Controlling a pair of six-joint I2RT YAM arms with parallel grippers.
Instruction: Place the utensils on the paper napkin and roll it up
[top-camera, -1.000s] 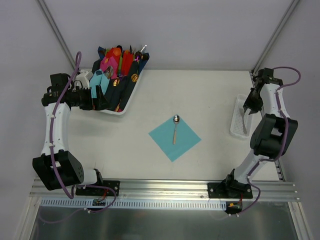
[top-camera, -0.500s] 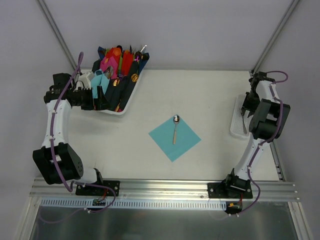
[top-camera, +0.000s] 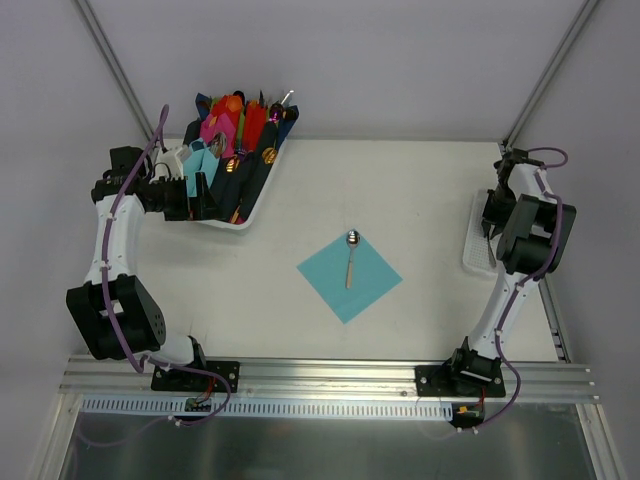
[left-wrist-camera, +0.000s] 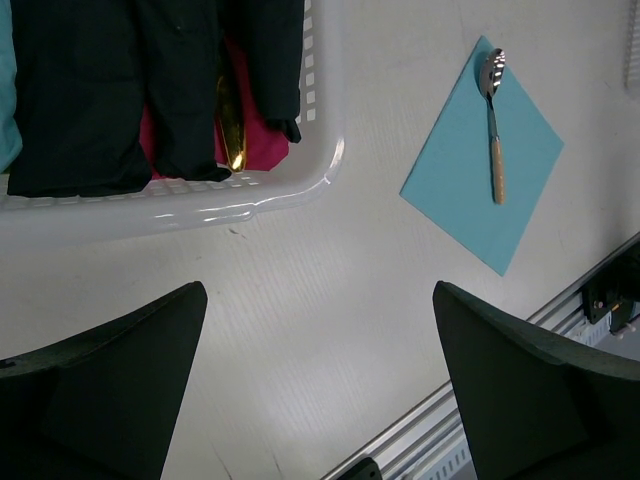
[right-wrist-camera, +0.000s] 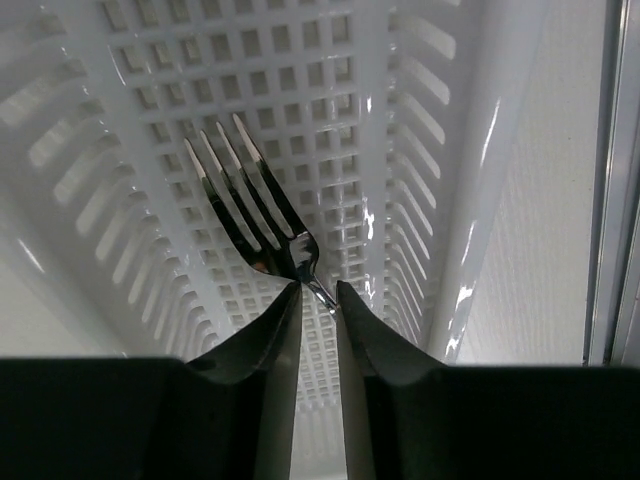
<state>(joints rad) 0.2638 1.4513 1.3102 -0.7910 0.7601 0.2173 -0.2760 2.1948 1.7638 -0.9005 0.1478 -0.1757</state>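
Observation:
The teal paper napkin (top-camera: 349, 271) lies as a diamond mid-table with a small spoon (top-camera: 351, 254) on it, bowl toward the back; both also show in the left wrist view, the napkin (left-wrist-camera: 485, 175) and the spoon (left-wrist-camera: 491, 110). My right gripper (right-wrist-camera: 318, 292) is down inside the white slotted basket (right-wrist-camera: 130, 180) at the right edge (top-camera: 474, 240), jaws closing on the neck of a silver fork (right-wrist-camera: 250, 205). In the top view the right gripper (top-camera: 492, 222) is over that basket. My left gripper (top-camera: 200, 195) is open and empty beside the white bin.
A white bin (top-camera: 246, 212) at the back left holds pink, red, navy and teal napkin bundles and gold cutlery; its rim shows in the left wrist view (left-wrist-camera: 250, 200). A metal rail (top-camera: 320, 375) runs along the near edge.
The right arm has folded further over the slotted basket, its gripper lower in it. The left arm shifted slightly near the bin. Napkin and spoon have not moved.

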